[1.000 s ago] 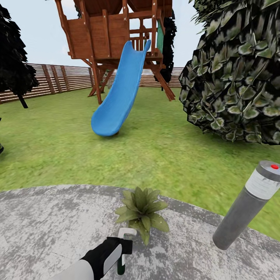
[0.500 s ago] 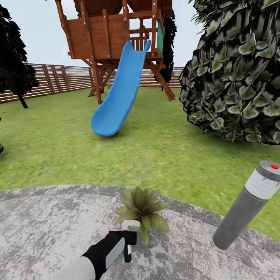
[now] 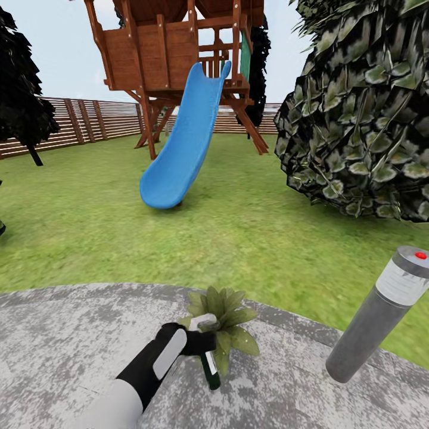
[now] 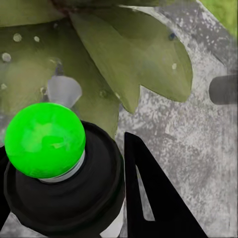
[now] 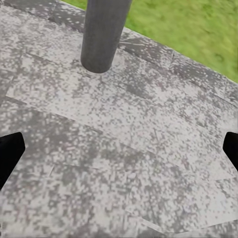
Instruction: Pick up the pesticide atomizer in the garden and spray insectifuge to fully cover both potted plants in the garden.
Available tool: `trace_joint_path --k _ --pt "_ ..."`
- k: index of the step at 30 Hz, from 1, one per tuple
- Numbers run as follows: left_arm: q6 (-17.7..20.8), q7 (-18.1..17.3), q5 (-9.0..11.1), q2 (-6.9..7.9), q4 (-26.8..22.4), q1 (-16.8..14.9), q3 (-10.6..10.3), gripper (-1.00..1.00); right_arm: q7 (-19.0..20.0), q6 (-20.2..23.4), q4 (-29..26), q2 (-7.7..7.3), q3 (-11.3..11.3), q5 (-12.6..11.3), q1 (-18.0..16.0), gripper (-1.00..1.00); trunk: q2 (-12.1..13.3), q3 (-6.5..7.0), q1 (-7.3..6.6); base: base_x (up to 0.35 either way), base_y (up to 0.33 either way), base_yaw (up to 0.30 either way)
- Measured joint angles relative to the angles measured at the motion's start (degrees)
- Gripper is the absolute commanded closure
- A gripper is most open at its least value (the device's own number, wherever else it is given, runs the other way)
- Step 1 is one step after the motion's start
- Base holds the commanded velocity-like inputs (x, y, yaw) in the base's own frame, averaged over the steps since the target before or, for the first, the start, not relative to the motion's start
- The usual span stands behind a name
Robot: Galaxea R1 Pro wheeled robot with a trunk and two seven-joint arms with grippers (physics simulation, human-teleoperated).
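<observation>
Black left gripper [image 3: 199,342] clamps the tilted pesticide atomizer [image 3: 208,363] against a potted plant [image 3: 229,322] — right gripper [image 5: 119,153] spread wide.

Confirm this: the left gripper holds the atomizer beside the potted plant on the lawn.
Wrong in one respect: the potted plant stands on the paved patio, not the lawn, as the head view shows. The left gripper does hold the atomizer beside it.

One speckled green potted plant [image 3: 221,325], one dark spray bottle with a whitish trigger head [image 3: 208,357], one grey red-topped bollard lamp [image 3: 379,314]. One blue plastic slide [image 3: 183,143], one brown wooden play tower [image 3: 173,53].
</observation>
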Motion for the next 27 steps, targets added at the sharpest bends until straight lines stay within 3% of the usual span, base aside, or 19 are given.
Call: trace_joint_path --k 2,6,8,12,19,20,22,27 --pt "0.3 -0.1 0.1 0.14 -0.9 0.0 1.1 1.0 -0.1 -0.1 1.2 0.0 0.0 0.0 0.0 -1.0 0.0 0.0 0.0 0.0 0.0 0.0" --pt "0.4 -0.2 0.3 0.1 -6.7 0.0 1.3 1.0 -0.1 0.0 1.9 0.0 0.0 0.1 0.0 -1.0 0.0 0.0 0.0 0.0 0.0 0.0" --pt "1.1 0.0 1.9 0.06 -8.3 0.0 1.5 1.0 -0.1 0.0 2.0 0.0 0.0 0.1 0.0 -1.0 0.0 0.0 0.0 0.0 0.0 0.0" --pt "5.8 0.2 6.8 0.06 -7.4 0.0 1.5 1.0 -0.2 0.1 2.0 0.0 0.0 0.1 0.0 -1.0 0.0 0.0 0.0 0.0 0.0 0.0" --pt "6.4 -0.3 7.4 -0.68 -4.2 0.0 1.0 1.0 -0.1 0.1 2.0 0.0 0.0 0.1 0.0 -1.0 0.0 0.0 0.0 0.0 0.0 0.0" --pt "6.4 -1.5 7.4 -0.74 -3.4 0.0 0.8 1.0 -0.1 0.1 2.0 0.0 0.0 0.1 0.0 -1.0 0.0 0.0 0.0 0.0 0.0 0.0" --pt "6.1 -7.7 7.2 -0.71 -1.2 0.0 0.6 1.0 -0.1 0.1 2.0 0.0 0.0 0.1 0.0 -1.0 0.0 0.0 0.0 0.0 0.0 0.0" --pt "5.9 -9.8 6.8 -0.7 -1.5 0.1 0.6 1.0 -0.1 0.1 1.9 0.0 0.0 0.1 0.0 -1.0 0.0 0.0 0.0 -0.07 -0.051 0.0"
